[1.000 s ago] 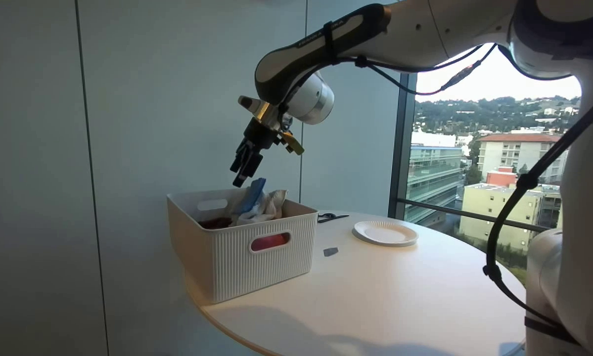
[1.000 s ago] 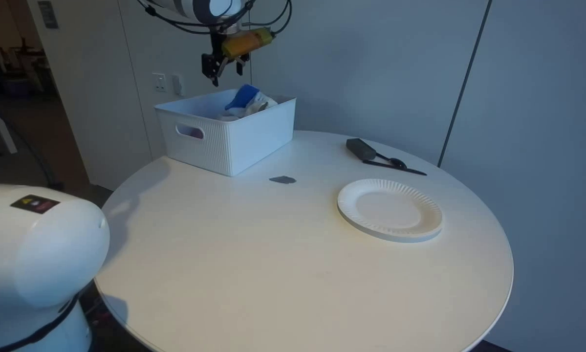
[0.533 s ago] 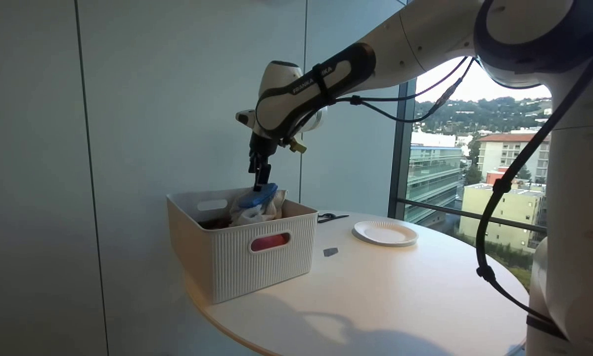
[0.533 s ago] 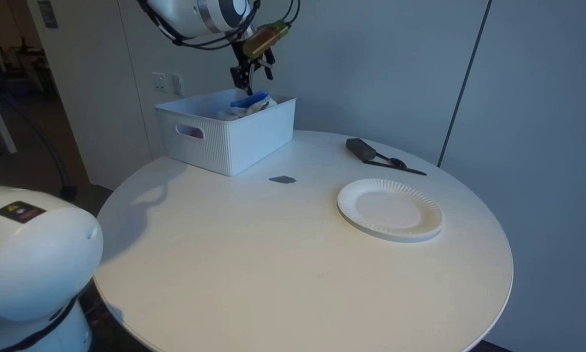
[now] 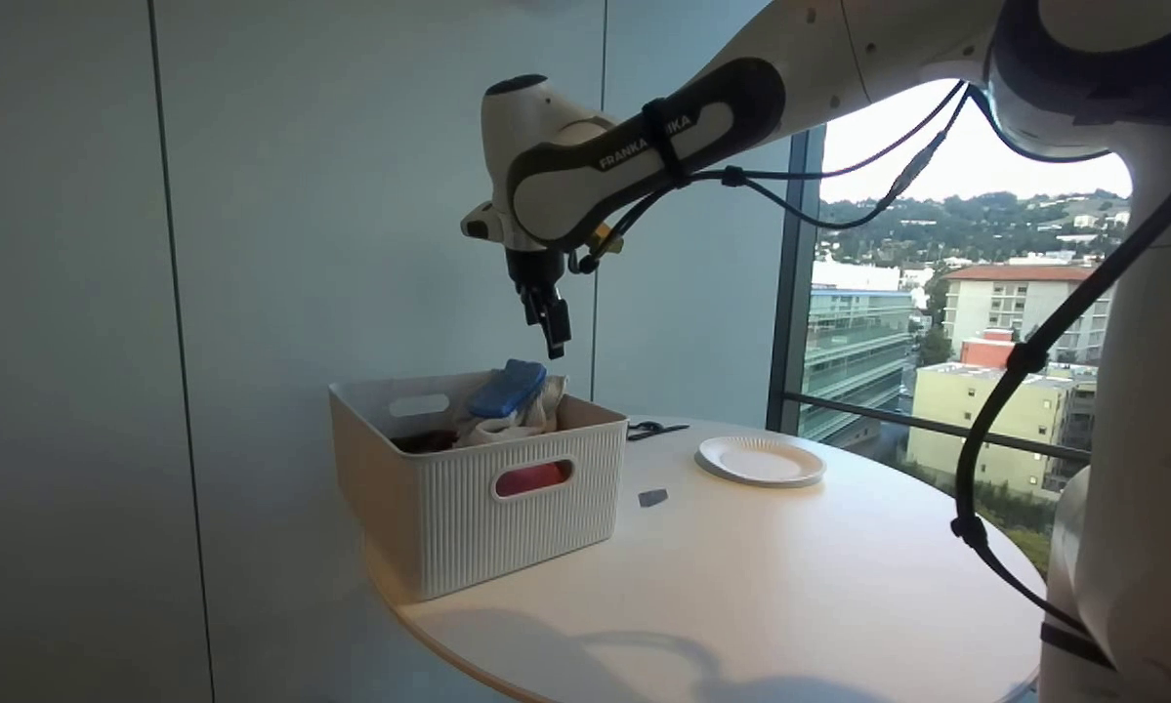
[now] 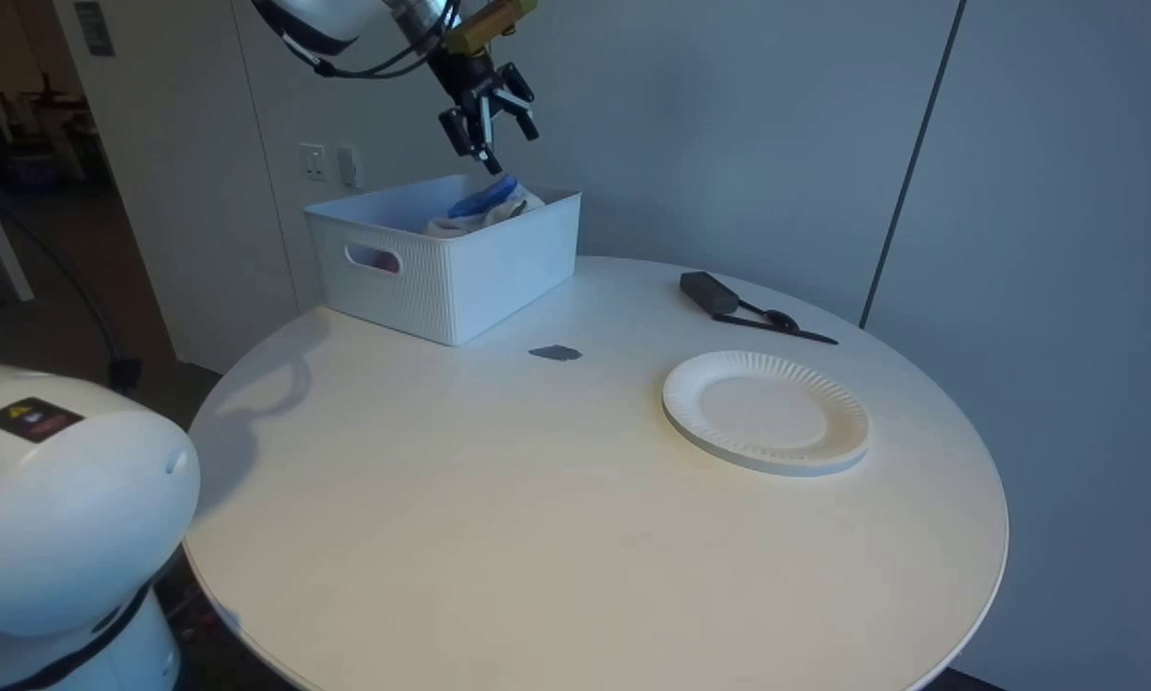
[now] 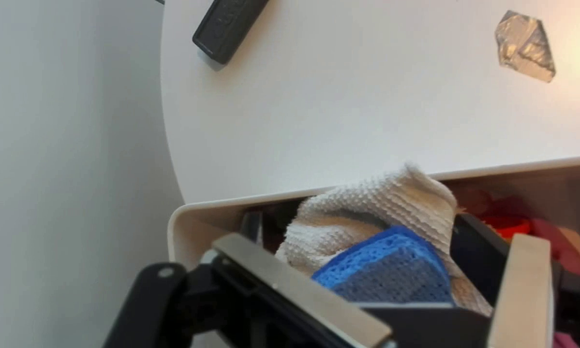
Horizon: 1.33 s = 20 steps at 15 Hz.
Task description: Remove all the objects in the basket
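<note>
Wall (image 5: 380, 215): pale panels behind a round white table (image 6: 575, 537), a window (image 5: 937, 234) off to one side in an exterior view
Basket (image 5: 478, 508): white, rectangular, ribbed outside, upright on the table close to its edge, holding a blue sponge (image 7: 391, 270), a whitish cloth (image 7: 410, 198), red items (image 7: 507, 224) and a dark reddish patch (image 5: 427, 441)
Blue sponge: on top of the heap, tilted, greyish on its broad face, resting against the cloth
Whitish cloth: textured, crumpled under and beside the sponge, a corner overlapping the basket's rim in the wrist view
Red items: deeper in the basket, beside the cloth, outlines partly hidden; pink-red shows through an oblong handle slot (image 5: 534, 478)
Dark reddish patch: inside as well, too shaded to name
Gripper (image 6: 513, 151): fingers spread wide, hanging above the basket, apart from the sponge
Foil scrap (image 7: 527, 46): flat on the table, near the basket
Plate (image 6: 765, 411): white with a fluted rim, well apart from the basket
Dark grey block (image 6: 707, 292): on the table near the plate, slim black pieces (image 6: 781, 323) just beside it
</note>
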Each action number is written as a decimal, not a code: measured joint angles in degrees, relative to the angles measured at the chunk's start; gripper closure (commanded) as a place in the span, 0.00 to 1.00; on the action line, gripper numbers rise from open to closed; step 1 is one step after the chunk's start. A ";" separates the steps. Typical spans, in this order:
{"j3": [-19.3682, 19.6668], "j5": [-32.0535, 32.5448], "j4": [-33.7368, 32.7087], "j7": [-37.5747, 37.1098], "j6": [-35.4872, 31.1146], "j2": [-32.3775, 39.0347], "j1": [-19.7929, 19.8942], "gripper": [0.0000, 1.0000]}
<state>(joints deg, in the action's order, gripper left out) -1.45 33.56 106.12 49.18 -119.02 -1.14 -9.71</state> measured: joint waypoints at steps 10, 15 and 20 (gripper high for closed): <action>-0.77 -9.40 3.82 14.16 0.08 0.77 2.99 0.00; -0.79 -16.33 8.82 22.69 -14.61 1.24 3.98 0.00; -0.87 -21.95 11.24 28.51 -20.83 1.18 4.06 0.00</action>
<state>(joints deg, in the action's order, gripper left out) -2.32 11.61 117.36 77.69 -139.85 0.03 -5.64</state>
